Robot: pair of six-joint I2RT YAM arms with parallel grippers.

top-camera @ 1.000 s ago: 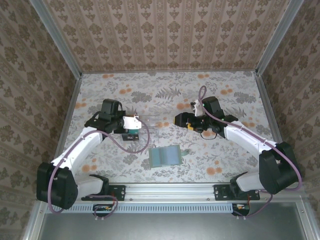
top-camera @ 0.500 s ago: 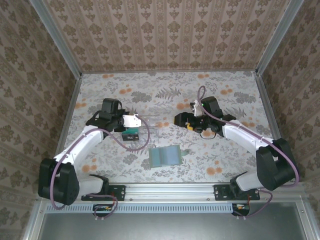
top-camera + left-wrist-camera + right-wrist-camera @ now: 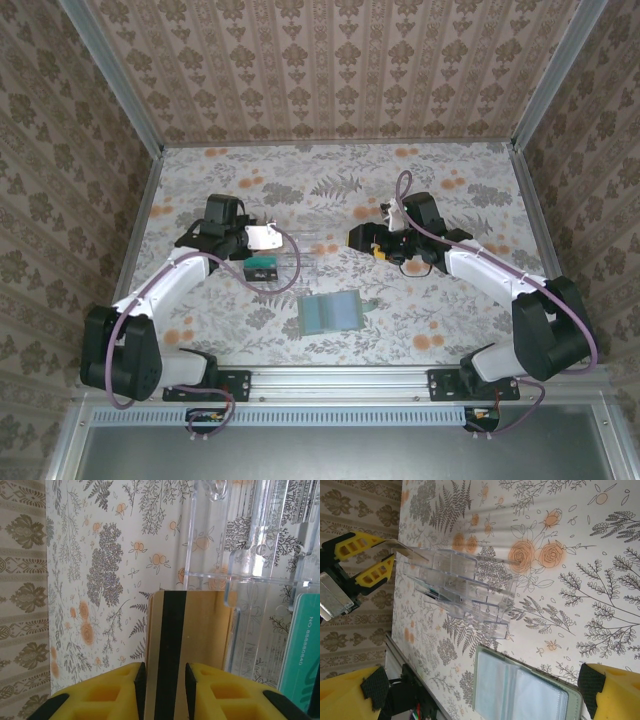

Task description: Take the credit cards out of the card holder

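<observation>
Yellow left fingers point(image 3: 100, 695), slightly apart, frame a tan dark-striped credit card point(image 3: 200, 630) at bottom centre; right fingers point(image 3: 612, 695) gape wide, card holder point(image 3: 520, 690) lower centre.

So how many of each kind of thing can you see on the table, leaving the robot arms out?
Credit cards: 3, a tan card with a black stripe, a teal-green card and a black card
Card holder: 1, lying open
Clear plastic tray: 1
Total: 5 things in view
</observation>
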